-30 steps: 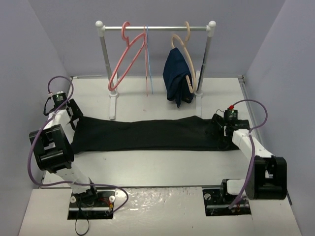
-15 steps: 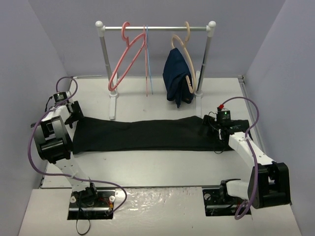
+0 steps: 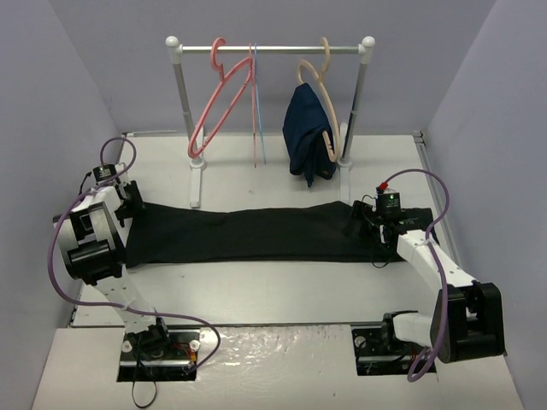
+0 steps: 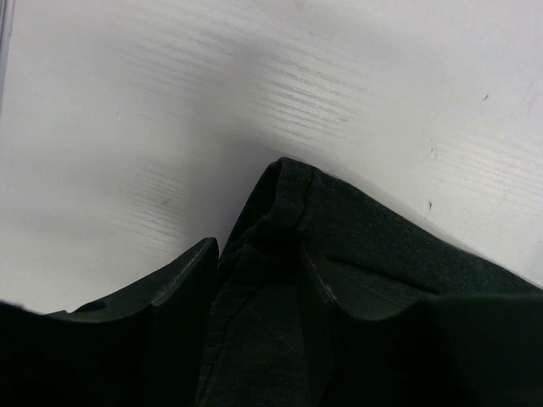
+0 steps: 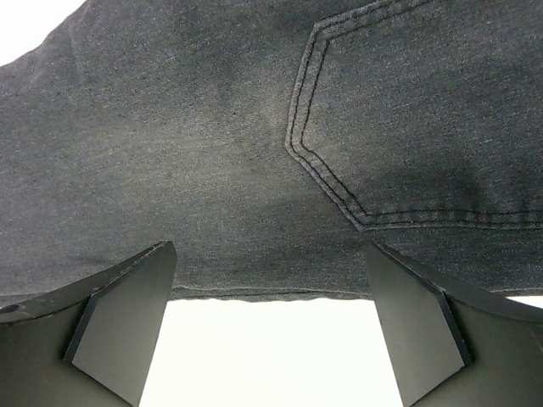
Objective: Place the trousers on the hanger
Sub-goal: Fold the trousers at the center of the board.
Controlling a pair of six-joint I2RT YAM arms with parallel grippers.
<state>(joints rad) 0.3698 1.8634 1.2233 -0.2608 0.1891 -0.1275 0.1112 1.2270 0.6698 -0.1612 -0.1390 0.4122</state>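
Now the long black fabric trousers [image 3: 248, 232] lie flat on the white surface [image 3: 256, 290], right hand [image 5: 270, 254] open over the waist, left hand [image 4: 259, 254] straddling a hem corner, grip impossible to tell, so a shallow pinch could slip.

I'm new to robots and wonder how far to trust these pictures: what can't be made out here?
- Left wrist view: whether the left tool grips the trousers; dark fingers blend into dark cloth.
- Top view: fingertips of the right tool, hidden under its own wrist.
- Top view: the light-blue hanger shape, edge-on and too thin.
- Top view: what the navy garment is, bunched up.
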